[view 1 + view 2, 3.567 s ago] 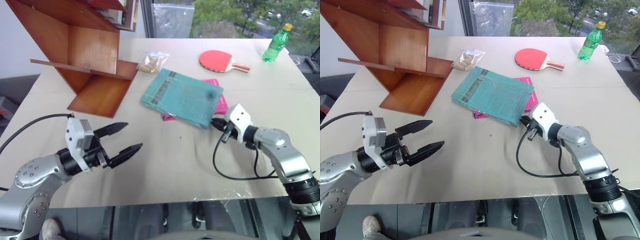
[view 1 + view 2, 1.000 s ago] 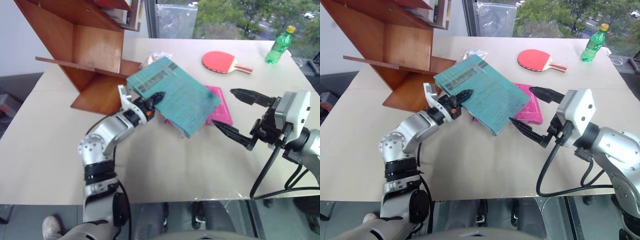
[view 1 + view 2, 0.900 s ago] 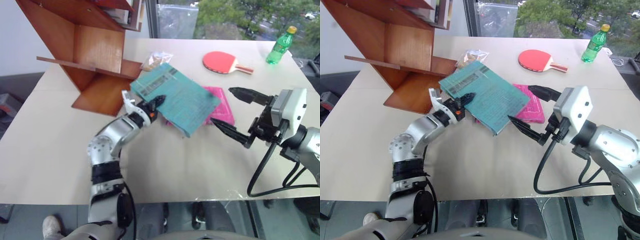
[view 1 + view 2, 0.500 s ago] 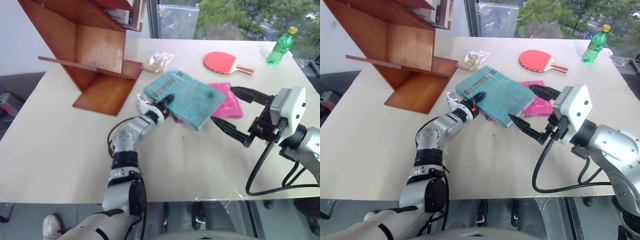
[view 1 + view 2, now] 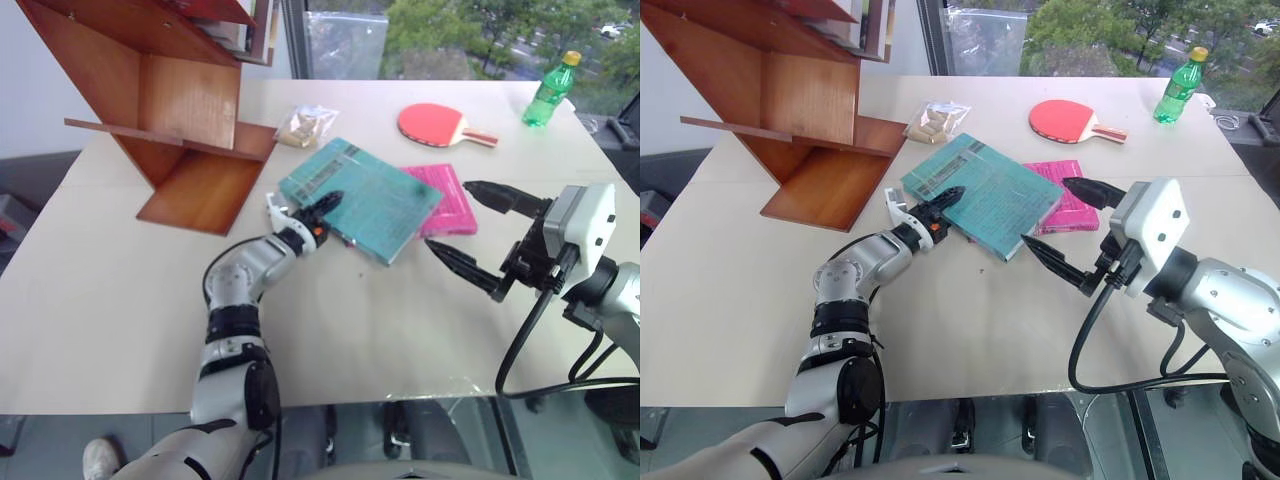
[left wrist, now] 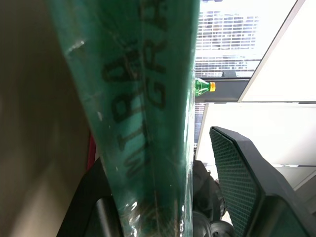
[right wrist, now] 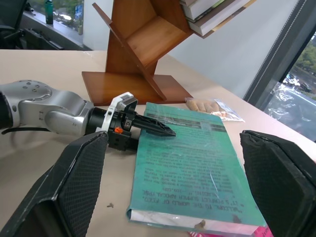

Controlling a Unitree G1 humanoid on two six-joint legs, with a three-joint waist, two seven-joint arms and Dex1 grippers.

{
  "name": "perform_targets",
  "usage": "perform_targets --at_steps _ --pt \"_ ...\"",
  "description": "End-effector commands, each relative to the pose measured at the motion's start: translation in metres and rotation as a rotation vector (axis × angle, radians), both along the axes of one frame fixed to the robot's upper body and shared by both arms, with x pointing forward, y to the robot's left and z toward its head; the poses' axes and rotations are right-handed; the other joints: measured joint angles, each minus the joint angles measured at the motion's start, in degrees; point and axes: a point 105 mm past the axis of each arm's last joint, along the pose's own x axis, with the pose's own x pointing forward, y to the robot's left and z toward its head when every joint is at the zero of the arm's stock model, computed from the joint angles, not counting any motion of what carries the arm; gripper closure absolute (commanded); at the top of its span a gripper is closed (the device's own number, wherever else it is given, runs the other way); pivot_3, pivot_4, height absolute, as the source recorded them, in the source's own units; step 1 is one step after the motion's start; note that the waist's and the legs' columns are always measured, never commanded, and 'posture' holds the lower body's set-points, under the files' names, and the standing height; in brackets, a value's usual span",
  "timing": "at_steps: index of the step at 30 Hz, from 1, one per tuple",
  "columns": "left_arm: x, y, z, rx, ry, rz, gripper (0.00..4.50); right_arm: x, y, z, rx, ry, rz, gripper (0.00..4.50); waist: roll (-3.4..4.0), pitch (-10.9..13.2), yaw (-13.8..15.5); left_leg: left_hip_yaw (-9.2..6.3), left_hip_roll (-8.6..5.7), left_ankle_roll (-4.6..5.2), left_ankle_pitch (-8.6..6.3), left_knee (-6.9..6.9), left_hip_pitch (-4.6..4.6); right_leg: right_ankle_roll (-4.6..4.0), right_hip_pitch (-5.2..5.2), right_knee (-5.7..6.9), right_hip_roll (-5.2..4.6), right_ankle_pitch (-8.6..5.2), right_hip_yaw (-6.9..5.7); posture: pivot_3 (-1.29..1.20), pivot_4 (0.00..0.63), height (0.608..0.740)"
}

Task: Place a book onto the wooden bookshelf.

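Note:
The teal book (image 5: 372,198) lies flat on the table, partly over a pink book (image 5: 452,200). My left gripper (image 5: 325,207) reaches level onto its near left edge. One finger (image 7: 154,127) lies over the cover and the other is under the edge. In the left wrist view the book's edge (image 6: 138,98) stands between the fingers, with a gap to one finger (image 6: 242,177), so the jaws are open around it. My right gripper (image 5: 448,215) hangs wide open and empty just off the book's near right corner. The wooden bookshelf (image 5: 180,110) stands at the far left of the table.
A clear bag of snacks (image 5: 305,125) lies between the bookshelf and the teal book. A red paddle (image 5: 440,122) and a green bottle (image 5: 552,88) are at the far right. Other books stand in the shelf's top compartment (image 5: 250,25). Bare tabletop (image 5: 350,320) lies in front.
The teal book was held up tilted in my left gripper. It has come down flat onto the pink book, and the left jaws are closing. The right gripper has opened.

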Motion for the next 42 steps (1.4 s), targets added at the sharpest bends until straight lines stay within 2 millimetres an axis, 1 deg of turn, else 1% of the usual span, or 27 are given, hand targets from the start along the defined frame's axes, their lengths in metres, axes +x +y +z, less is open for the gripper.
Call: perform_targets --at_steps 1,2,3,4,5,11,15,18,19,22,25,28,33,36,37,38,39,40,42 --pt "0.0 0.009 -0.015 -0.025 0.06 0.049 2.82 -0.005 -0.003 0.01 -0.002 -0.057 -0.004 0.12 0.01 -0.01 0.0 0.01 0.0 0.0 0.0 0.0 0.01 0.0 0.0 0.01 0.0 0.0 0.01 0.0 0.15 0.74" --pt "0.0 0.009 -0.015 -0.029 0.059 0.054 3.28 -0.006 -0.003 0.009 -0.003 -0.056 -0.005 0.12 0.02 -0.01 0.0 0.01 0.0 0.0 0.0 0.0 0.01 0.0 0.0 0.01 0.0 0.0 0.01 0.0 0.15 0.74" --pt "0.0 0.01 -0.016 -0.036 0.06 0.064 3.52 -0.006 -0.003 0.009 -0.003 -0.055 -0.006 0.12 0.02 -0.02 0.0 0.01 0.0 0.0 0.0 0.0 0.02 0.0 0.0 0.01 0.0 0.0 0.01 0.0 0.15 0.74" --pt "-0.001 0.012 -0.016 -0.044 0.061 0.073 4.07 -0.006 -0.004 0.009 -0.004 -0.055 -0.007 0.12 0.02 -0.02 0.0 0.02 0.0 0.0 0.0 0.0 0.03 0.0 0.0 0.01 0.0 0.0 0.03 0.0 0.15 0.74" --pt "-0.002 0.013 -0.015 -0.048 0.061 0.078 4.42 -0.006 -0.004 0.008 -0.004 -0.054 -0.007 0.12 0.03 -0.04 0.0 0.02 0.01 0.0 0.0 0.0 0.02 0.0 0.0 0.01 -0.01 0.0 0.03 0.0 0.15 0.74" --pt "-0.006 0.02 -0.01 -0.077 0.045 0.107 4.47 -0.006 -0.004 0.006 -0.002 -0.046 -0.003 0.12 0.02 -0.04 -0.07 0.04 0.01 0.0 0.0 -0.02 0.04 0.0 0.0 0.0 -0.01 0.0 0.06 0.0 0.15 0.74" --pt "-0.008 0.021 -0.011 -0.044 0.036 0.112 4.47 -0.005 -0.003 0.004 -0.002 -0.043 0.004 0.12 0.02 -0.05 -0.07 0.03 0.01 0.0 0.0 -0.03 0.04 0.0 0.0 -0.01 0.0 0.0 0.07 0.0 0.15 0.74" --pt "-0.01 0.016 -0.013 -0.03 0.037 0.103 3.21 -0.004 -0.003 0.003 -0.003 -0.042 0.008 0.12 0.02 -0.04 -0.05 0.03 0.01 0.0 0.0 -0.03 0.03 0.0 0.0 -0.01 0.0 0.0 0.06 0.0 0.15 0.74" --pt "-0.011 0.015 -0.013 -0.033 0.038 0.105 3.0 -0.004 -0.003 0.003 -0.004 -0.042 0.009 0.12 0.02 -0.04 -0.04 0.03 0.01 0.0 -0.01 -0.03 0.03 0.0 0.0 -0.01 0.0 0.0 0.06 0.0 0.15 0.74" --pt "-0.012 0.021 -0.014 -0.047 0.043 0.127 1.85 -0.005 -0.003 0.003 -0.003 -0.041 0.01 0.12 0.02 -0.04 -0.05 0.03 0.01 0.0 -0.01 -0.03 0.03 0.0 0.0 -0.02 0.0 0.0 0.06 0.0 0.15 0.74" --pt "-0.013 0.029 -0.018 -0.036 0.052 0.137 1.85 -0.005 -0.003 0.002 -0.003 -0.04 0.009 0.12 0.02 -0.04 -0.05 0.02 0.01 0.0 -0.01 -0.05 0.03 0.0 0.0 -0.04 0.0 0.0 0.06 0.0 0.15 0.74" --pt "-0.012 0.032 -0.018 -0.032 0.052 0.143 1.85 -0.005 -0.004 0.001 -0.004 -0.04 0.01 0.12 0.03 -0.05 -0.08 0.03 0.01 0.0 -0.01 -0.06 0.05 0.0 0.0 -0.04 0.02 -0.01 0.08 0.0 0.15 0.74" --pt "-0.01 0.033 -0.018 -0.025 0.051 0.134 1.85 -0.005 -0.004 0.001 -0.006 -0.04 0.011 0.12 0.04 -0.06 -0.07 0.03 0.02 0.0 -0.01 -0.06 0.07 0.03 0.0 -0.02 0.03 -0.02 0.08 0.0 0.15 0.74" --pt "-0.009 0.033 -0.019 -0.023 0.056 0.124 2.6 -0.005 -0.004 0.001 -0.007 -0.04 0.011 0.12 0.05 -0.06 -0.07 0.03 0.02 0.0 -0.01 -0.06 0.07 0.04 0.0 -0.01 0.04 -0.03 0.08 0.0 0.15 0.74" --pt "-0.01 0.032 -0.019 -0.022 0.054 0.116 3.09 -0.005 -0.004 0.001 -0.007 -0.04 0.011 0.12 0.05 -0.07 -0.07 0.03 0.02 0.0 -0.01 -0.06 0.08 0.04 0.0 -0.01 0.04 -0.03 0.08 0.0 0.15 0.74" --pt "-0.01 0.032 -0.019 -0.022 0.053 0.11 3.5 -0.005 -0.004 0.001 -0.008 -0.04 0.01 0.12 0.05 -0.07 -0.07 0.03 0.03 0.0 -0.01 -0.06 0.08 0.04 0.0 0.0 0.04 -0.03 0.08 0.0 0.15 0.74" --pt "-0.009 0.033 -0.019 -0.022 0.053 0.107 4.09 -0.005 -0.004 0.001 -0.008 -0.04 0.01 0.12 0.05 -0.08 -0.04 0.03 0.04 0.0 -0.01 -0.06 0.08 0.05 0.0 0.0 0.05 -0.03 0.08 0.0 0.15 0.74" --pt "-0.009 0.033 -0.019 -0.024 0.053 0.104 4.43 -0.005 -0.004 0.001 -0.008 -0.04 0.009 0.12 0.07 -0.1 0.03 0.02 0.04 0.0 -0.01 -0.06 0.08 0.05 0.01 0.0 0.05 -0.03 0.07 0.0 0.15 0.74" --pt "-0.009 0.036 -0.016 -0.034 0.046 0.099 4.43 -0.005 -0.004 0.001 -0.008 -0.04 0.008 0.12 0.07 -0.1 0.01 0.01 0.04 0.0 -0.01 -0.06 0.11 0.08 0.04 0.0 0.05 -0.05 0.05 0.0 0.15 0.74"
